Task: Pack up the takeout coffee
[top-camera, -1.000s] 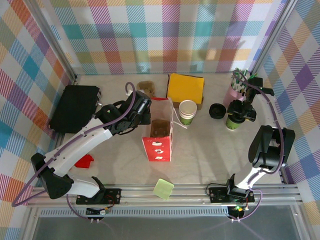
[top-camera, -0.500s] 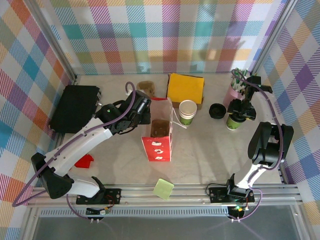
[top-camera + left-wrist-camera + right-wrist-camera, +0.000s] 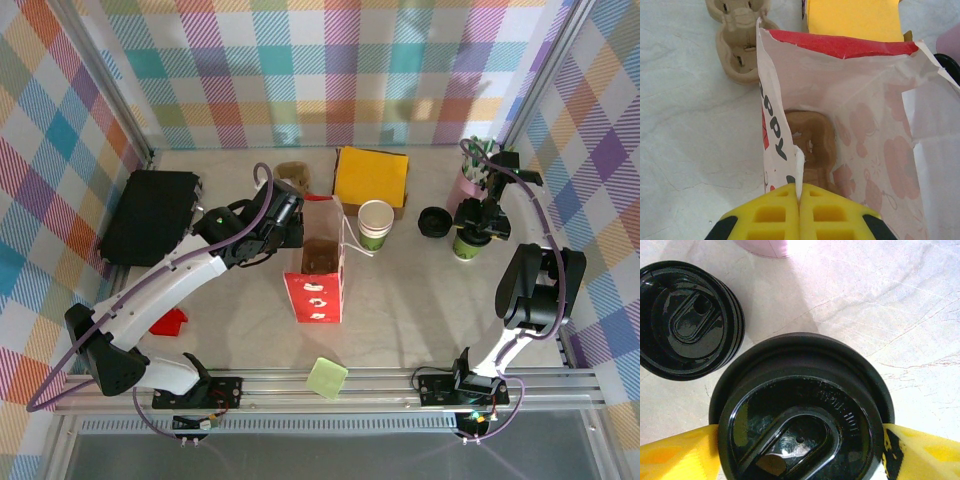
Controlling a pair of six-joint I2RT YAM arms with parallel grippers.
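Note:
The takeout coffee, a green-sided paper cup with a black lid, stands on the table at the right. My right gripper comes down over it. Its yellow fingers press against both sides just under the lid, so the right gripper is shut on the cup. The red paper bag stands open mid-table with a brown cup carrier inside. My left gripper is shut on the bag's white left edge, at the bag's left rim.
An open cream-and-green cup stands right of the bag. A stack of black lids and the pink cup of pens crowd the lidded cup. A yellow box, a second carrier, a black case and a green sponge lie around.
The right wrist has shifted slightly toward the back above the lidded cup. The cup, the bag and the left gripper have stayed in place.

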